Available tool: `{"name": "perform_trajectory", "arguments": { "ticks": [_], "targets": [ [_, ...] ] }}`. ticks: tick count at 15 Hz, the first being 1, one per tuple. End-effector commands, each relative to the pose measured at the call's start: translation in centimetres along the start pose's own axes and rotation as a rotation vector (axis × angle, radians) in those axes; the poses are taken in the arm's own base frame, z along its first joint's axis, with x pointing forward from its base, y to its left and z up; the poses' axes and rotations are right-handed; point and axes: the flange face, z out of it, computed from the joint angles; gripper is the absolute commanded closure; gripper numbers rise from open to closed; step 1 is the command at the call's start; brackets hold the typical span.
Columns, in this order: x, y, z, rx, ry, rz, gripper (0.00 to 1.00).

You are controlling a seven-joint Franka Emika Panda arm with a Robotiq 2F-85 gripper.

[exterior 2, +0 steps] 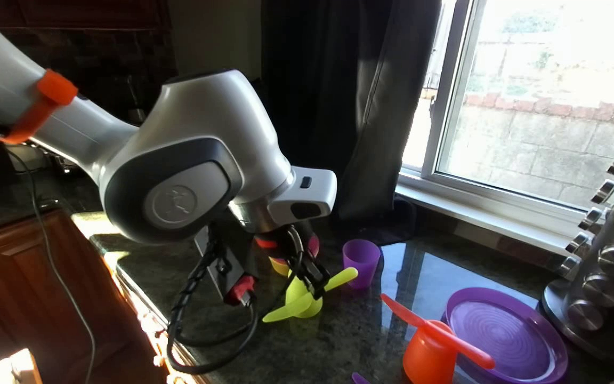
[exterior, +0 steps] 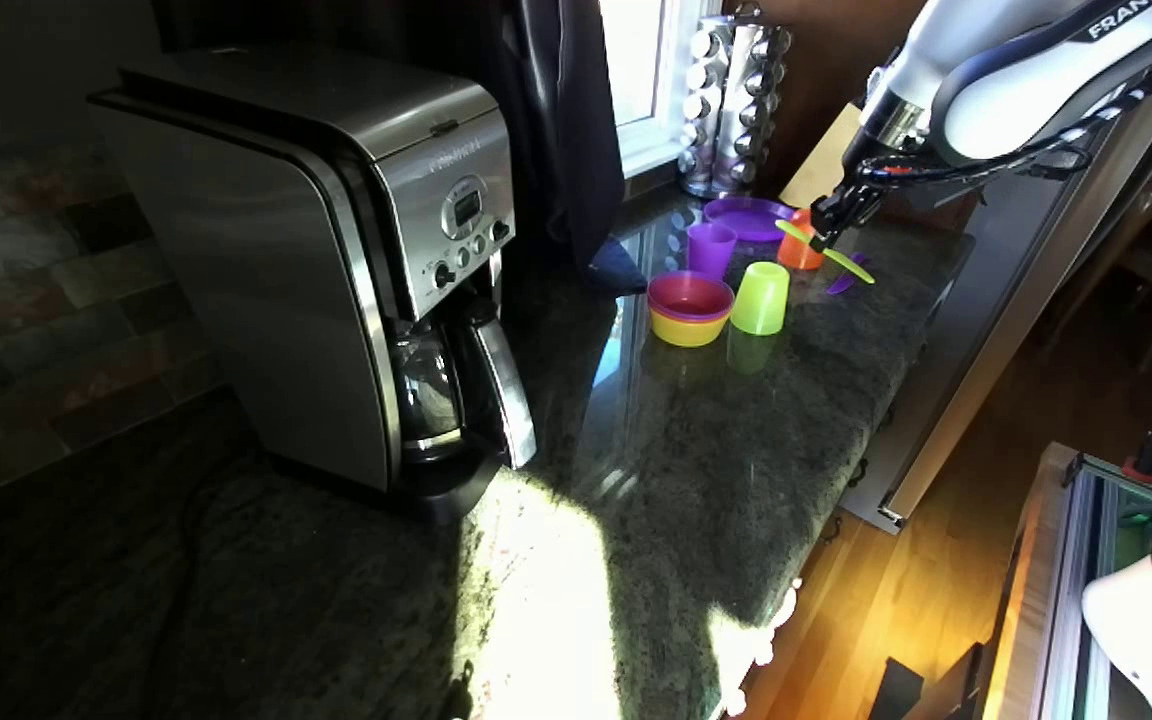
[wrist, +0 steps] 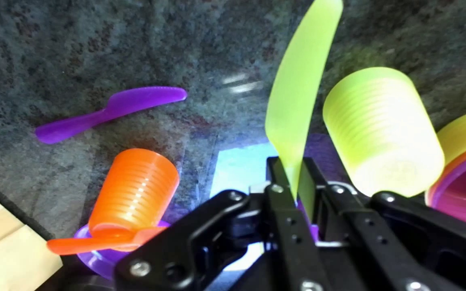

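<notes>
My gripper (wrist: 292,163) is shut on the narrow part of a lime-green knife (wrist: 297,89), held above the dark counter. In both exterior views the gripper (exterior: 829,222) (exterior 2: 318,282) holds the knife (exterior: 848,264) (exterior 2: 291,308) crosswise. A lime-green cup (wrist: 382,129) stands upside down beside and below it. An upside-down orange cup (wrist: 136,190) has an orange utensil (exterior 2: 467,349) lying across its base. A purple knife (wrist: 111,109) lies on the counter. An upright purple cup (exterior 2: 361,264) stands near; my fingers mostly hide it in the wrist view.
Stacked bowls (exterior: 688,325) sit beside the green cup. A purple plate (exterior 2: 504,336) lies behind the orange cup. A spice rack (exterior: 736,110), a light board (exterior: 821,155) and a dark curtain (exterior 2: 349,106) stand at the back. A coffee maker (exterior: 316,270) stands farther along the counter.
</notes>
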Motion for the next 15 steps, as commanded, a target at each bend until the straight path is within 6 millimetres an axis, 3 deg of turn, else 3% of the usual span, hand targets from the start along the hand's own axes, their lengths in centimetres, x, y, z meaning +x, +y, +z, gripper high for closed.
{"name": "perform_trajectory", "arguments": {
  "ticks": [1,7,15],
  "targets": [
    [-1.3,-1.1,-2.4,0.066,0.006,-0.008,0.96],
    [0.2,-3.5,-3.3,0.177,-0.041,-0.013,0.96],
    [2.1,-3.7,-2.1,0.182,-0.042,0.009,0.96]
  ]
}}
